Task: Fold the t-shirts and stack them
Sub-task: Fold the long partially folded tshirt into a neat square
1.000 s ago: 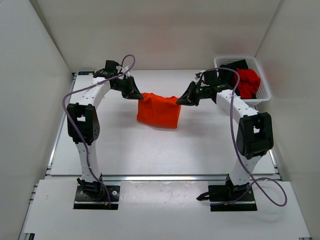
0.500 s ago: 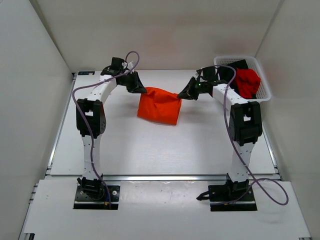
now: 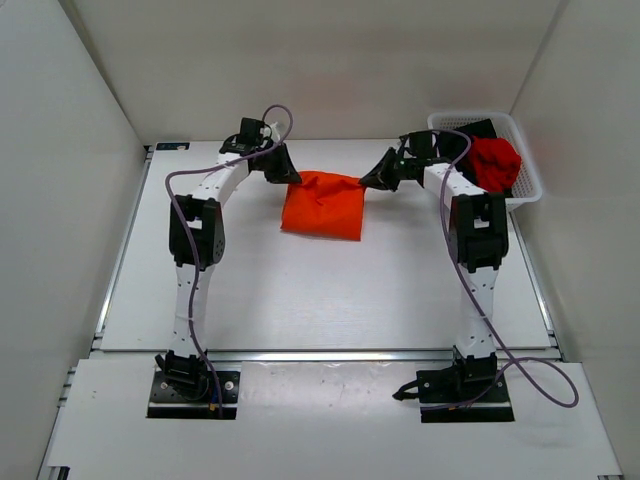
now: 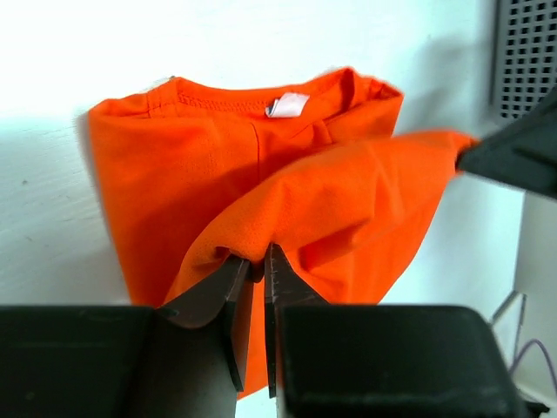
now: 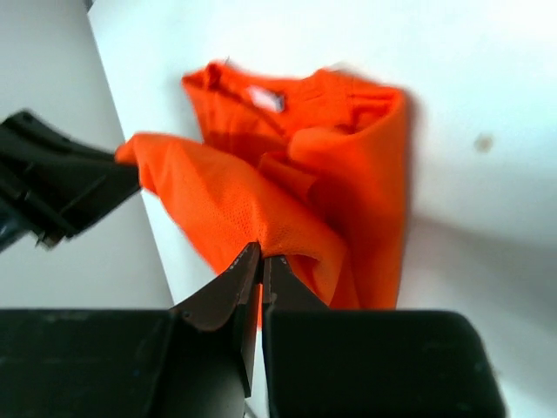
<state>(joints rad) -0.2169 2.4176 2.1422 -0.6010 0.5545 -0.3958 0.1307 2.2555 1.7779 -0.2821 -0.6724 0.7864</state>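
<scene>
Left wrist: left claw (image 4: 258, 263) tight on orange t-shirt (image 4: 348, 200).

a white plastic mesh basket (image 3: 531, 172) sits at the far right corner of the table (image 3: 330, 290), close against the right wall (image 3: 590, 280); its grid of small holes shows at the upper right of the left wrist view (image 4: 525, 52); the table is flat, matte and white; a metal rail (image 3: 118, 260) runs along its left edge and another (image 3: 330, 355) across its near edge; a white board (image 3: 330, 420) lies nearer than that rail; plain pale walls close in the back (image 3: 330, 70) and the left (image 3: 60, 250); one small dark speck (image 5: 484, 141) marks the tabletop in the right wrist view
</scene>
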